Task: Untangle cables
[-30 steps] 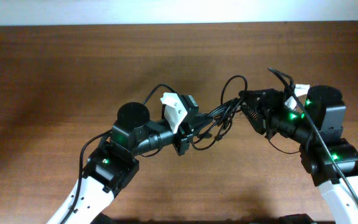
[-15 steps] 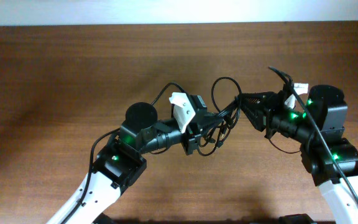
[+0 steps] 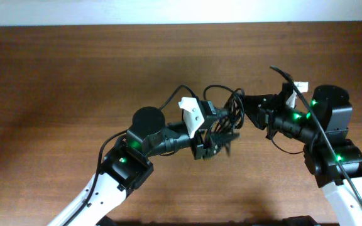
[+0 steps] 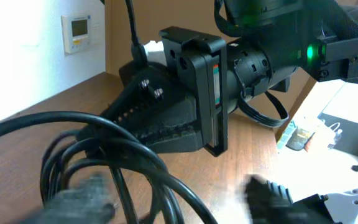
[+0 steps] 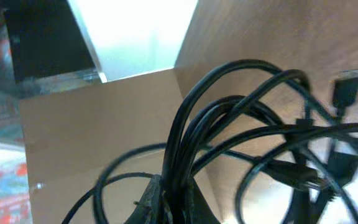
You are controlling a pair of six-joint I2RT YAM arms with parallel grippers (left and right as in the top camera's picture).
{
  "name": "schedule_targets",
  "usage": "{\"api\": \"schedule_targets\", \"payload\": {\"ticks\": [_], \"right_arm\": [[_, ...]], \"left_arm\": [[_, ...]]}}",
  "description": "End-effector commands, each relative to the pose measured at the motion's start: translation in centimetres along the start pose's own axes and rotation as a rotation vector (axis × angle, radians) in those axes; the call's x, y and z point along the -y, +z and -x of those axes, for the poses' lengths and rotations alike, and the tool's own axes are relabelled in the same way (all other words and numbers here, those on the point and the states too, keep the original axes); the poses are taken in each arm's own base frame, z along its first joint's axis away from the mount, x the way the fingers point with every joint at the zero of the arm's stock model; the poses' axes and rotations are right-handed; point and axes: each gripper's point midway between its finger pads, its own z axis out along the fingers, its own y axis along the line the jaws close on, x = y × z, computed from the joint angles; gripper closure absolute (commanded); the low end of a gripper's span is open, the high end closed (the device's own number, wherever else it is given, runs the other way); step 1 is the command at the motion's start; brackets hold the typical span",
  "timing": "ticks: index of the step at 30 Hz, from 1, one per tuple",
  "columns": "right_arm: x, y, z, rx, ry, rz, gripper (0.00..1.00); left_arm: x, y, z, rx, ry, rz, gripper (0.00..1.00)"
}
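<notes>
Two grippers, one bundle | your right gripper (image 3: 245,108) clamped on the cables (image 3: 222,100) | left gripper (image 3: 216,143) fingers spread, just beside them | bundle between both, over the table (image 3: 74,75) | strands too tangled to count

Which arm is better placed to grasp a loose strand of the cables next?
Probably left: the left gripper is open right at the cables, while the right gripper is shut on them and should keep holding.
</notes>
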Motion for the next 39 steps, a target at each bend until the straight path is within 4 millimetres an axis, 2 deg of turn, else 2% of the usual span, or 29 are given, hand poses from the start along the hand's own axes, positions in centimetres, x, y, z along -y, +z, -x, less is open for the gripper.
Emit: {"api": "schedule_targets", "payload": {"ticks": [1,3,4,5,7,8,9,11,13,15,18,21,24,27,31,36,39], "right_arm": [[-1.6,-0.1,-0.1,0.0,-0.144,0.048,0.96],[-2.2,-0.2,0.7,0.054,-0.308,0.063,0.96],[-2.3,-0.3,1.1,0.077,-0.375,0.057,0.96],[-2.6,-0.3,1.4,0.1,-0.496,0.061,0.96],[-3.6,-0.4,1.2,0.107,-0.719,0.089,0.96],[-3.6,-0.4,1.2,0.111,-0.788,0.087,0.96],[-3.8,-0.4,0.9,0.102,-0.86,0.098,0.96],[-5.1,-0.6,-0.5,0.058,-0.997,0.179,0.96],[-5.8,-0.7,-1.0,0.053,-1.031,0.216,0.96],[-6.6,-1.1,-2.3,0.006,-1.116,0.287,0.96],[-6.6,-1.1,-2.5,0.0,-1.117,0.29,0.96],[-6.6,-1.2,-3.0,-0.028,-1.126,0.308,0.96],[-6.5,-1.2,-3.4,-0.049,-1.124,0.319,0.96],[-6.5,-1.2,-3.4,-0.049,-1.124,0.319,0.96],[-6.5,-1.2,-3.4,-0.049,-1.124,0.318,0.96],[-6.6,-1.2,-3.3,-0.046,-1.127,0.321,0.96],[-6.8,-1.3,-3.4,-0.044,-1.119,0.326,0.96]], "left_arm": [[0.6,-0.1,1.0,0.02,0.019,-0.023,0.1],[0.4,-0.2,1.1,0.024,-0.002,-0.013,0.11],[-0.6,-0.5,1.3,0.03,-0.078,0.027,0.12],[-3.4,-1.4,1.6,0.062,-0.289,0.127,0.12],[-6.5,-3.1,1.8,0.119,-0.579,0.209,0.16],[-7.2,-3.5,1.8,0.139,-0.707,0.221,0.26],[-7.2,-3.5,1.8,0.147,-0.77,0.218,0.38],[-7.0,-3.5,1.8,0.15,-0.832,0.207,0.47],[-6.1,-3.0,1.7,0.131,-0.856,0.168,0.46],[-4.1,-1.8,1.6,0.103,-0.849,0.121,0.38],[-3.0,-1.1,1.9,0.107,-0.835,0.101,0.31],[-3.3,-1.1,2.3,0.134,-0.824,0.113,0.21],[-4.4,-1.2,3.1,0.189,-0.807,0.154,0.2],[-5.2,0.0,1.6,0.171,-0.93,0.167,0.21],[-5.4,1.9,0.2,0.146,-0.94,0.157,0.31],[-5.8,2.0,-2.4,0.066,-0.995,0.211,0.41],[-6.1,1.8,-3.5,0.028,-0.951,0.247,0.5]]}}
